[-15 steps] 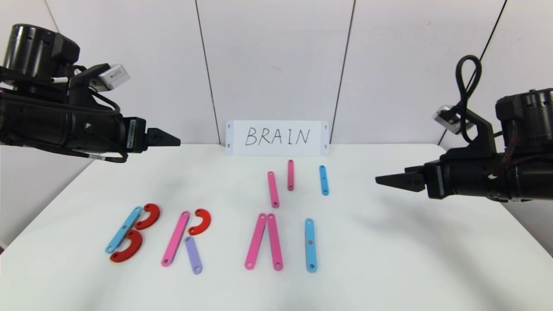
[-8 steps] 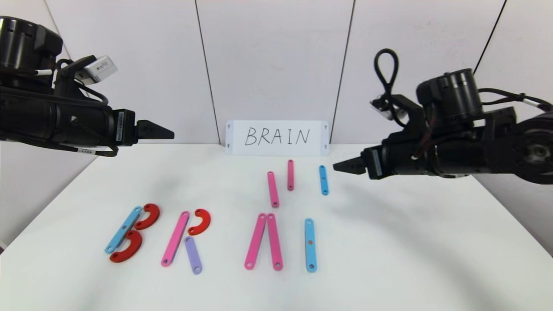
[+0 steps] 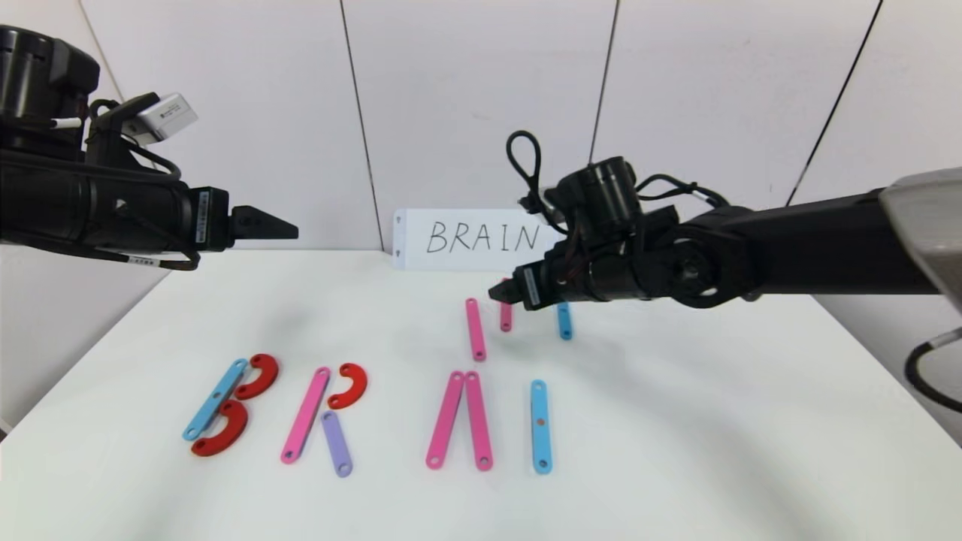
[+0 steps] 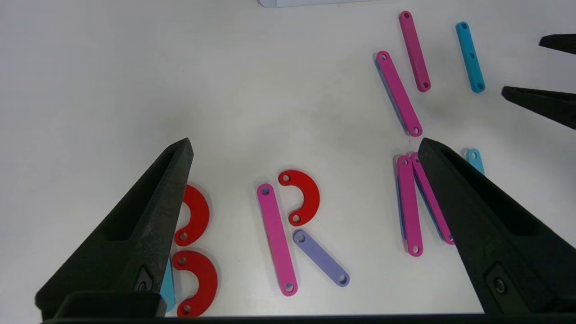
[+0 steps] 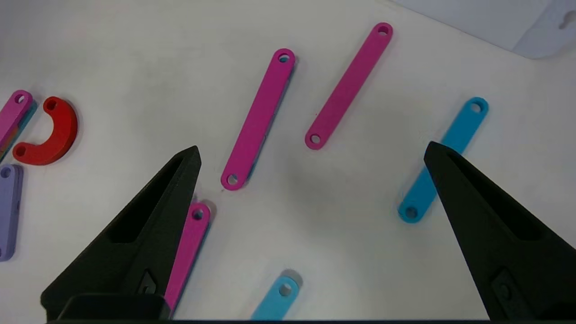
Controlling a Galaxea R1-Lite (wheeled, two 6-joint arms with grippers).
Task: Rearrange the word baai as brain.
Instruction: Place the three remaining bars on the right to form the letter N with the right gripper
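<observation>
The word brai lies along the table's front: a blue strip (image 3: 215, 398) with two red curves (image 3: 258, 376), a pink strip (image 3: 305, 415) with a red curve (image 3: 348, 385) and a purple strip (image 3: 336, 443), two leaning pink strips (image 3: 445, 419), and a blue strip (image 3: 540, 426). Behind them lie loose strips: pink (image 3: 475, 329), dark pink (image 5: 348, 85) and blue (image 5: 443, 159). My right gripper (image 3: 502, 291) hovers open above these loose strips, nothing between its fingers (image 5: 311, 148). My left gripper (image 3: 263, 223) hangs open, high at the left (image 4: 305, 141).
A white card (image 3: 481, 239) with BRAIN handwritten on it leans against the back wall, right behind the right gripper. The white table (image 3: 714, 421) has bare room right of the blue strips. Wall panels close off the back.
The right arm has swung in from the table's right side to above the loose strips at the back. The left arm has drifted slightly up and left. No piece has moved.
</observation>
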